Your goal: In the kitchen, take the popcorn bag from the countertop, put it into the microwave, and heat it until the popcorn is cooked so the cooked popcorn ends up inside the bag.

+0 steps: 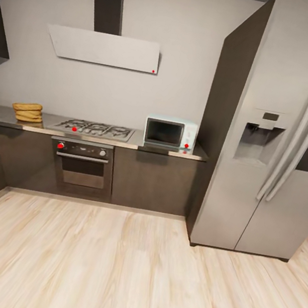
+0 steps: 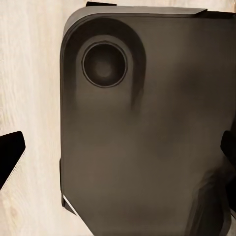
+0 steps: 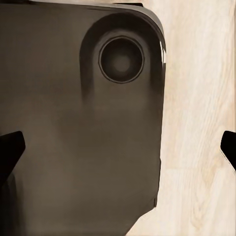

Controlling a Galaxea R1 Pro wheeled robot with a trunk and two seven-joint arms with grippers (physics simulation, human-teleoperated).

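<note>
Pale wood-grain planks across the floor (image 1: 104, 266), matt with a faint sheen. Smooth grey slab for the countertop (image 1: 169, 151), lightly reflective. Wrinkly tan paper on the popcorn bag (image 1: 28, 111). Glossy mint casing and dark glass door on the microwave (image 1: 170, 132). Brushed steel on the fridge (image 1: 272, 144) (long satin handles), steel hob (image 1: 93, 129) with black grates. Dark, matt cabinet fronts (image 1: 151, 181). Smooth dark plastic-looking robot base (image 2: 147, 137), soft gloss, seen from both wrists.
</note>
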